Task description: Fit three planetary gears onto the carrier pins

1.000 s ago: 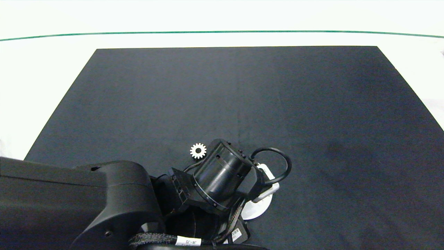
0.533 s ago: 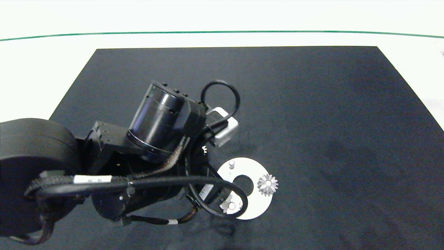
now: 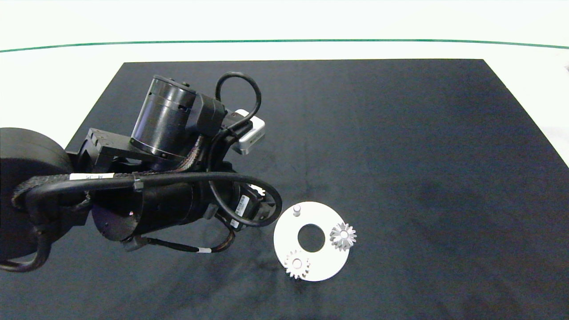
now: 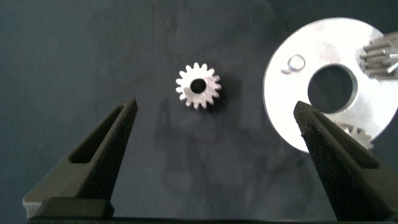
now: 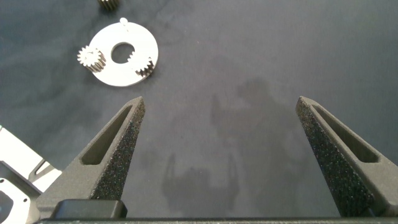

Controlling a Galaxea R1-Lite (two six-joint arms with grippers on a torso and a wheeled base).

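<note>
Gears: two seated on pins of disc, one at, one at; third gear flat on mat, just beside disc. Third pin bare. Left gripper above loose gear, fingers wide apart. Right gripper well off, also spread, idle. Best centred over gear, pinched across teeth, kept level, bore lined with pin. Silvery toothed metal, likely slippery; disc flat white; mat dark, felt-like.

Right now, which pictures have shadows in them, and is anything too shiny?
Right wrist view: a faint shadow of the open right gripper lies on the black mat. Left wrist view: a soft shadow sits beside the loose gear. Head view: the white disc glows very bright.
</note>
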